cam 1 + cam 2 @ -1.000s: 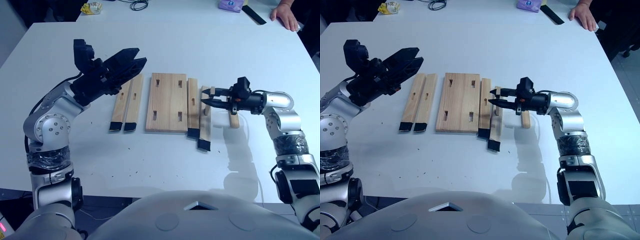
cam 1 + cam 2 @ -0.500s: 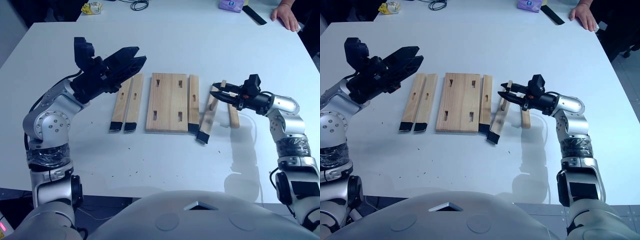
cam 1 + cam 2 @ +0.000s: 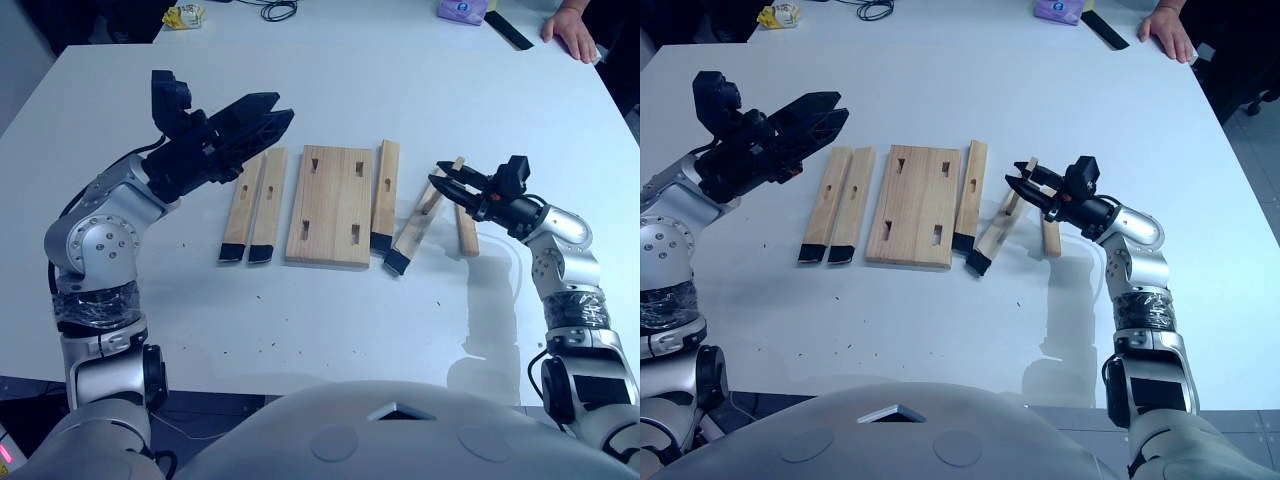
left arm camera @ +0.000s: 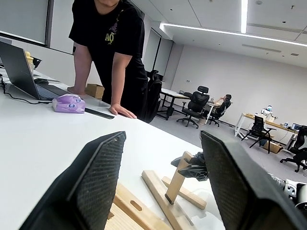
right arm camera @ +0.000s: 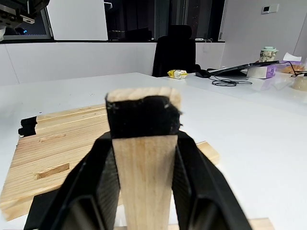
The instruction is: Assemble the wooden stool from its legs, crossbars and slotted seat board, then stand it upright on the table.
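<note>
My right pincer (image 3: 441, 181) is pinching a short crossbar that stands up from one stool leg (image 3: 410, 237). The leg lies flat beneath the fingers, and its black-capped foot rests on the table (image 3: 400, 90), just off a corner of the seat board (image 3: 327, 205). A second leg (image 3: 383, 195) lies flat between that pincer and the board, along the board's edge. Another short crossbar (image 3: 466, 232) lies on the table just below the right pincer. My left pincer (image 3: 268, 112) hangs spread wide, gripping nothing, above the far ends of two more legs (image 3: 241, 205) that lie side by side.
</note>
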Controlling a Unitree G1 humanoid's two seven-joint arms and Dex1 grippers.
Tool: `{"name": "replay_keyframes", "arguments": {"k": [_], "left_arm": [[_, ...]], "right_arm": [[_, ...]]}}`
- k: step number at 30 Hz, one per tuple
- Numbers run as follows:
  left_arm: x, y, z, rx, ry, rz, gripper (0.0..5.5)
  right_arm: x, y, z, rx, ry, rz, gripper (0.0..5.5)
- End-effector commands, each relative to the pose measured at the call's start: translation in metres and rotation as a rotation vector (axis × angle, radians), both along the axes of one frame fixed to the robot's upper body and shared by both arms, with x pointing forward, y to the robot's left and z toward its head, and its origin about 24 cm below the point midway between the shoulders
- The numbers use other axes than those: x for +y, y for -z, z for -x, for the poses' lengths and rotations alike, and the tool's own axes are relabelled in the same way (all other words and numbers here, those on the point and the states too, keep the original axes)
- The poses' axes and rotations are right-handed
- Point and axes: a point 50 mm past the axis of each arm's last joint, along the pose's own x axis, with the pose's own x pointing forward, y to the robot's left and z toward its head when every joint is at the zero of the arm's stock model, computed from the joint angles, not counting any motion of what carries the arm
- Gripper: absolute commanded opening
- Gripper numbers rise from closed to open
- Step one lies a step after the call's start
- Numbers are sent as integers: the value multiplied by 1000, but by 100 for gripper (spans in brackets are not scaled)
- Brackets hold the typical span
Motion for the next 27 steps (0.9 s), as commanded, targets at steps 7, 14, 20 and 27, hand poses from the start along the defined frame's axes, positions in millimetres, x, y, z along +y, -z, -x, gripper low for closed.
{"name": "replay_keyframes", "arguments": {"k": [7, 14, 20, 27], "left_arm": [[-1, -3, 3, 4, -9, 16, 286], [-2, -2, 3, 7, -16, 20, 286], [-2, -3, 2, 2, -11, 21, 286], [-2, -2, 4, 1, -22, 26, 286]], "right_arm": [[-6, 47, 18, 229, 50, 115, 132], [-13, 48, 13, 295, 158, -14, 132], [-4, 54, 20, 307, 101, 33, 131], [4, 50, 36, 297, -1, 77, 131]]}}
